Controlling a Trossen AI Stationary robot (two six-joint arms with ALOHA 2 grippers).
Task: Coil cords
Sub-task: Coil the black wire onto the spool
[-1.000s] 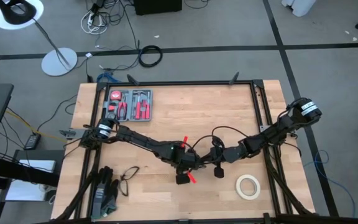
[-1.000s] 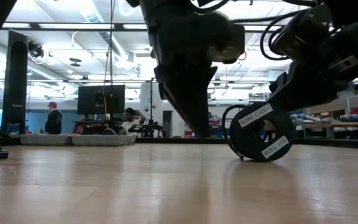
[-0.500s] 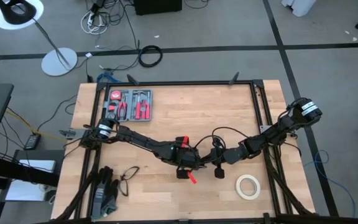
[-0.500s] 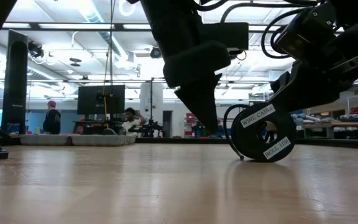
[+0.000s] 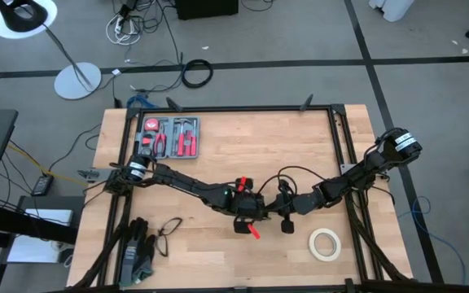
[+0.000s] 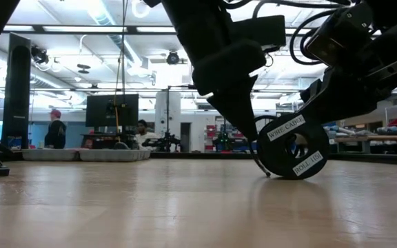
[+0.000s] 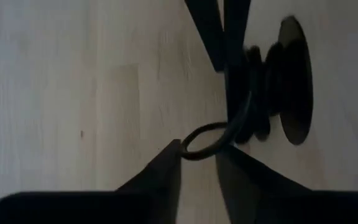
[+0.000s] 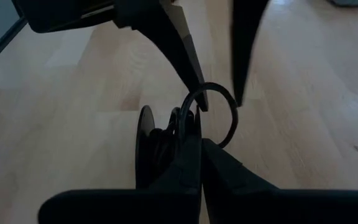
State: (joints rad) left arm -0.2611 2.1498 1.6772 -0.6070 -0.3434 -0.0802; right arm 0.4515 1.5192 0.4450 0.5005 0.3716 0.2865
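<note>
Two tools meet at the middle of the surface (image 5: pixel 218 252): over the last second the left tool (image 7: pixel 199 155) has swung in from beside the spool (image 6: pixel 289 148) until its parted fingers straddle a free loop of the cords (image 7: pixel 207 140), not yet closed on it. That loop looks ready to be caught for winding. The right tool (image 8: pixel 201 134), fingers pressed together, is clamped on the cords at the spool, which stands on edge. A tape roll (image 5: pixel 325 243), a tray of pliers (image 5: pixel 170 135) and gloves (image 5: pixel 139 248) lie well apart; only the crowded arms hinder the approach.
</note>
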